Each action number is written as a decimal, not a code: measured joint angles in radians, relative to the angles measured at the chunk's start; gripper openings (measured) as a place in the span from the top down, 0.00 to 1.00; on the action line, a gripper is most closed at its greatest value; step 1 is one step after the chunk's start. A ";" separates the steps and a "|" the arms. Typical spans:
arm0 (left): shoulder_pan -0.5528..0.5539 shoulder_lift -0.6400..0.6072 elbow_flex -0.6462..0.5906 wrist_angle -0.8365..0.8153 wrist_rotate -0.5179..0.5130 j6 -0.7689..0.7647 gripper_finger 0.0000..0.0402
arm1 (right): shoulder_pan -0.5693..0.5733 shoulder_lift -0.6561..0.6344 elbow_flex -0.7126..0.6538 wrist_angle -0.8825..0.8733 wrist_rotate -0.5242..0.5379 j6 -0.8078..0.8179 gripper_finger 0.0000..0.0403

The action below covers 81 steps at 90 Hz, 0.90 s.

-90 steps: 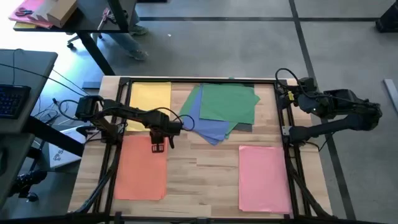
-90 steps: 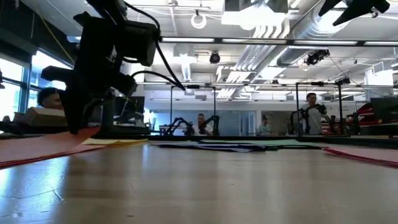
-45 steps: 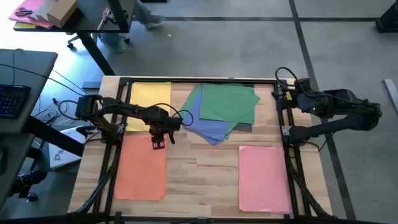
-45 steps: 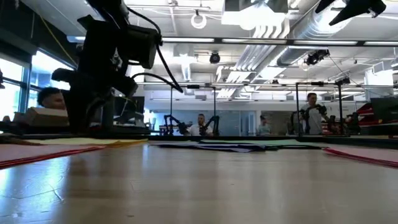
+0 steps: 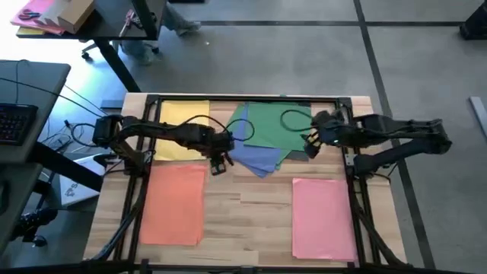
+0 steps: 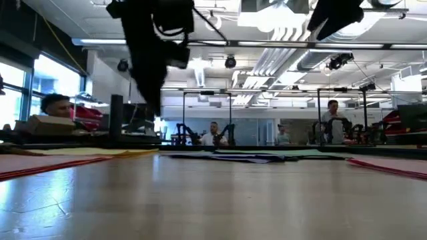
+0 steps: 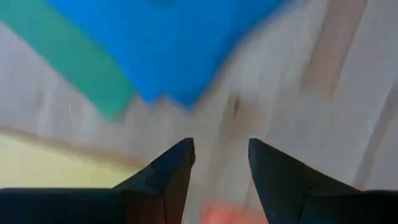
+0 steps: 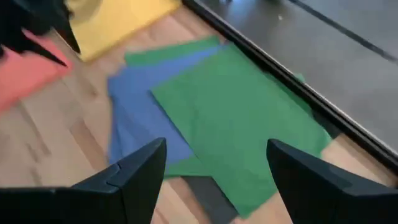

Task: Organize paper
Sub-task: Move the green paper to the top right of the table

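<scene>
Green paper (image 5: 280, 125) tops a loose pile at the far middle of the wooden table (image 5: 251, 202), with blue sheets (image 5: 255, 152) fanned out under it and a dark grey sheet (image 5: 298, 154) peeking out at the pile's near right edge. Taking that pile as the landmark: a yellow sheet (image 5: 181, 122) lies to its left, an orange sheet (image 5: 173, 204) lies nearer and to the left, and a pink sheet (image 5: 323, 217) lies nearer and to the right.

The left gripper (image 5: 220, 161) hangs just off the pile's left edge, near the blue sheets, its fingers (image 7: 177, 171) a little apart and holding nothing. The right gripper (image 5: 308, 143) reaches over the pile's right edge above the green paper, its fingers (image 8: 140, 168) spread wide and empty.
</scene>
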 joint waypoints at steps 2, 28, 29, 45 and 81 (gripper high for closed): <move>0.000 0.000 -0.001 0.032 -0.007 -0.011 0.64 | 0.004 0.013 0.000 0.000 0.010 -0.018 0.35; -0.003 0.007 -0.001 0.396 -0.125 -0.016 0.64 | 0.045 0.143 0.000 -0.019 0.088 -0.207 0.35; -0.002 0.009 -0.001 0.407 -0.132 -0.016 0.64 | 0.045 0.147 -0.001 -0.020 0.088 -0.211 0.35; 0.013 0.072 -0.001 0.547 -0.139 -0.018 0.64 | 0.011 0.122 -0.151 0.091 0.052 -0.214 0.35; 0.017 0.243 -0.002 0.668 -0.045 0.116 0.64 | -0.111 0.057 -0.644 0.696 -0.141 -0.438 0.35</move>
